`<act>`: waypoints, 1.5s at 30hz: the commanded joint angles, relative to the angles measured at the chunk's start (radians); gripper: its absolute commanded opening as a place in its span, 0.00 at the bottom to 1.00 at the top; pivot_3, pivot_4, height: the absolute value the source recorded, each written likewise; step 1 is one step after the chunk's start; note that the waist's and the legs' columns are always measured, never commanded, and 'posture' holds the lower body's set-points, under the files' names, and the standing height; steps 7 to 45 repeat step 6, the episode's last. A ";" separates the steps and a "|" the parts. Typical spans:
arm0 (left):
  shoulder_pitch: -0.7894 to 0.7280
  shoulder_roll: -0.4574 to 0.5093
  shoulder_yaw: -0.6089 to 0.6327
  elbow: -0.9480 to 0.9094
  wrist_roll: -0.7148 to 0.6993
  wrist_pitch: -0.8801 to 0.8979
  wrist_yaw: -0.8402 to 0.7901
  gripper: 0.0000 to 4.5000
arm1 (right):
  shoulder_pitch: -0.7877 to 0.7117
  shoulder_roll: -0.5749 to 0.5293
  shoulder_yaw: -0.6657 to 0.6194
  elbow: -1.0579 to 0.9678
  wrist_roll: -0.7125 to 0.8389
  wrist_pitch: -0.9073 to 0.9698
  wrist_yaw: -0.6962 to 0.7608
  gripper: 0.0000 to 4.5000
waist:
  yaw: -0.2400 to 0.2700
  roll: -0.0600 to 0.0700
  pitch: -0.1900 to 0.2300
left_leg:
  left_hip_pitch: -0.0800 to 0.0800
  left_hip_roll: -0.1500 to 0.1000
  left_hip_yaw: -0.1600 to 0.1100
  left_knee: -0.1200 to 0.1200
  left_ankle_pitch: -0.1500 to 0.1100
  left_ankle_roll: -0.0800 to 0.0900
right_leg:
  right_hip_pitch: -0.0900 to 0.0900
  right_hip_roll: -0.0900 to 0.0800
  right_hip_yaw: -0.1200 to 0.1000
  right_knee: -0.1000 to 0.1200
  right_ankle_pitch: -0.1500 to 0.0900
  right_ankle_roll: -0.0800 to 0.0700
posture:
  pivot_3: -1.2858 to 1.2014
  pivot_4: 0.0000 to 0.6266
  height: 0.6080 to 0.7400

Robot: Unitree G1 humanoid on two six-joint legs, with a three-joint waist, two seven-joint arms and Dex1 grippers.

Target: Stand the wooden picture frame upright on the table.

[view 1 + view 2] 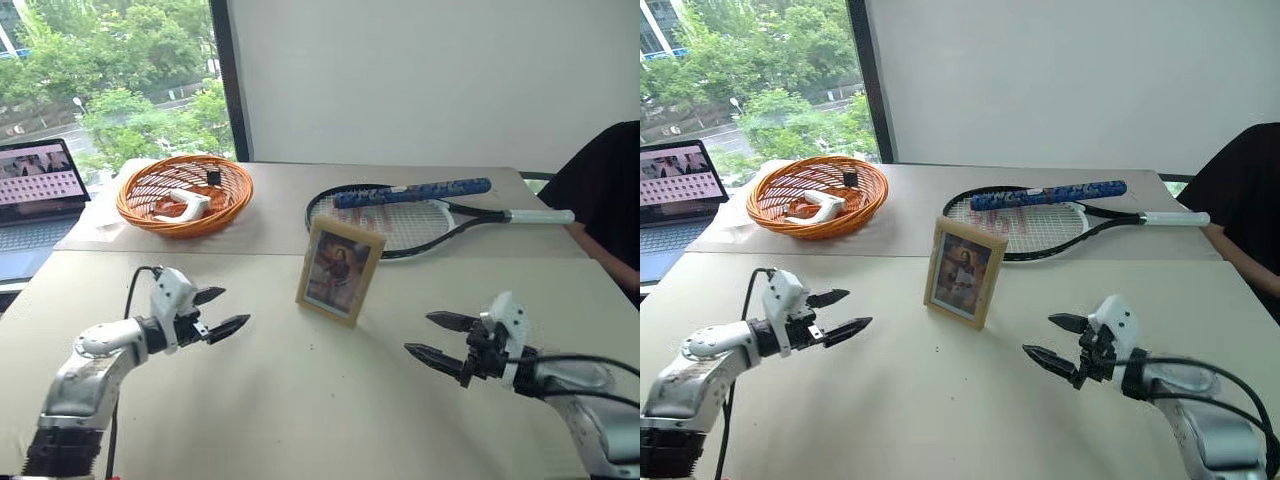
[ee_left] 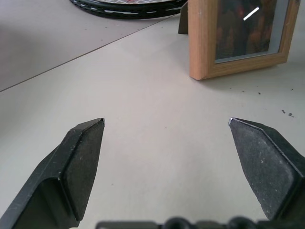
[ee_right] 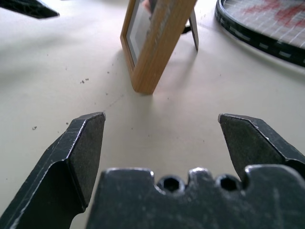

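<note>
Standing upright near the middle of the desk (image 1: 300,400), just in front of the seam, the wooden picture frame (image 1: 340,270) rests on its bottom edge with its portrait picture facing the near edge. The right wrist view shows its stand flap (image 3: 193,33) propped behind it on the desk surface.

Left gripper (image 1: 222,312): positioned toward the left edge of the desk, pointing toward the frame, fingers spread wide, holding nothing, clear of the frame.

Right gripper (image 1: 437,341): positioned toward the right edge of the desk, pointing toward the frame, fingers spread wide, holding nothing, clear of the frame.

Beyond the seam, on the far section of the desk:
- A tennis racket (image 1: 420,215) lies flat behind the frame, handle toward the right edge.
- A blue-wrapped handle (image 1: 412,192) lies across the racket head.
- An orange woven basket (image 1: 185,193) sits near the far left corner, with small items inside.

A laptop (image 1: 35,205) sits off the left edge. A person's dark sleeve (image 1: 600,190) shows at the right edge.
</note>
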 commanded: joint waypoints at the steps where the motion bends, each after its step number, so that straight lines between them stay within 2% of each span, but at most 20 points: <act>1: 0.012 0.002 -0.023 -0.047 0.013 0.002 0.005 1.00 | 0.022 0.020 -0.033 -0.050 -0.008 -0.041 -0.071 0.98 | 0.001 0.000 0.000 | 0.000 0.000 0.000 0.000 0.001 0.000 | 0.000 0.000 0.000 0.000 0.000 0.001 | 0.52 0.24 1.00; 6: -0.002 0.004 -0.036 -0.053 -0.025 0.051 -0.029 1.00 | 0.014 0.006 -0.018 -0.045 -0.010 -0.031 -0.099 0.98 | 0.005 0.000 0.000 | 0.000 0.000 0.000 0.000 0.003 0.001 | 0.000 0.000 0.000 0.000 0.001 0.003 | 0.52 0.24 1.00; 45: -0.002 0.004 -0.036 -0.053 -0.025 0.051 -0.029 1.00 | 0.014 0.006 -0.018 -0.045 -0.010 -0.031 -0.099 0.98 | 0.005 0.000 0.000 | 0.000 0.000 0.000 0.000 0.003 0.001 | 0.000 0.000 0.000 0.000 0.001 0.003 | 0.52 0.24 1.00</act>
